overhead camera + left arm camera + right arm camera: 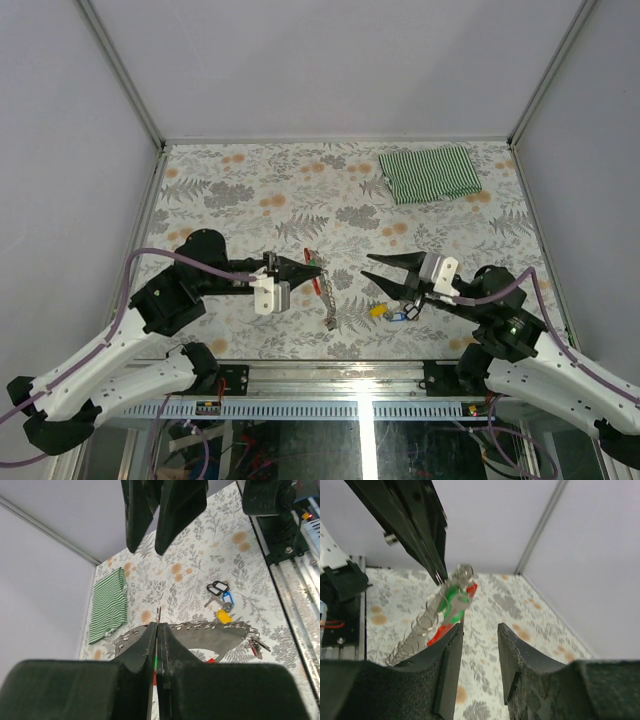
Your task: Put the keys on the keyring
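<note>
Within plain white walls (330,60), above the floral table (250,200), the left gripper (308,266) clamps the keyring (320,282), the right gripper (366,265) stands released, and blue and yellow keys (392,311) lie near it.

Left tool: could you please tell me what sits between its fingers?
The left tool, shut, pinches the keyring; its red clip, chain and a green key show beyond. The pinched part itself is covered.
</note>
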{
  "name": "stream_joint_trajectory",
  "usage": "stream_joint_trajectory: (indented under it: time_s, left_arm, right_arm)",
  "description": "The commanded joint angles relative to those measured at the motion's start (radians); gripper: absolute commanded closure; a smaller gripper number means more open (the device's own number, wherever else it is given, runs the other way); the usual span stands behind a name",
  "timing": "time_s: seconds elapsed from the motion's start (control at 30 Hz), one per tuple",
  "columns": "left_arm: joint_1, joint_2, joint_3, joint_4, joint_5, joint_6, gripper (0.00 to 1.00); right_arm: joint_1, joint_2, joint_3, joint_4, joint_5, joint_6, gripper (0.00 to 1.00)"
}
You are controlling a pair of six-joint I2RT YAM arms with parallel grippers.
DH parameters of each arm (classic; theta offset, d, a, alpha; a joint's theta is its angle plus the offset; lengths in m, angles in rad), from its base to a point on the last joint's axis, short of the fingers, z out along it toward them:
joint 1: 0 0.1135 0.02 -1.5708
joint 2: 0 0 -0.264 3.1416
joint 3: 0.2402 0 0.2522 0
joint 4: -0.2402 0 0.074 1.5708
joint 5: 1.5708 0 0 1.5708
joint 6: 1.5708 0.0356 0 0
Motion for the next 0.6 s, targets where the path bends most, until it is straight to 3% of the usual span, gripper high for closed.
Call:
stream_joint_trajectory:
  time_s: [0.0,0.1,0.2,0.4,0.57]
  left_arm:
    - [-0.005,-0.013,-0.023,0.110,-0.040,0.109,1.00]
    - [-0.005,0.008,-0.026,0.113,-0.075,0.103,1.00]
    - [-0.005,0.054,-0.017,0.120,-0.132,0.033,1.00]
    - [-0.005,0.123,-0.033,0.214,-0.287,-0.184,1.00]
    - [-0.003,0.133,-0.063,0.287,-0.414,-0.319,1.00]
  right_arm:
    - [0.005,-0.015,-0.033,-0.010,0.141,0.016,0.59]
    - [0.005,-0.002,-0.043,-0.022,0.234,0.079,0.59]
    - [0.005,0.046,0.008,-0.149,0.325,0.180,0.58]
    - [0.004,0.176,0.132,-0.454,0.540,0.536,0.57]
    - [0.004,0.240,0.126,-0.593,0.644,0.815,0.57]
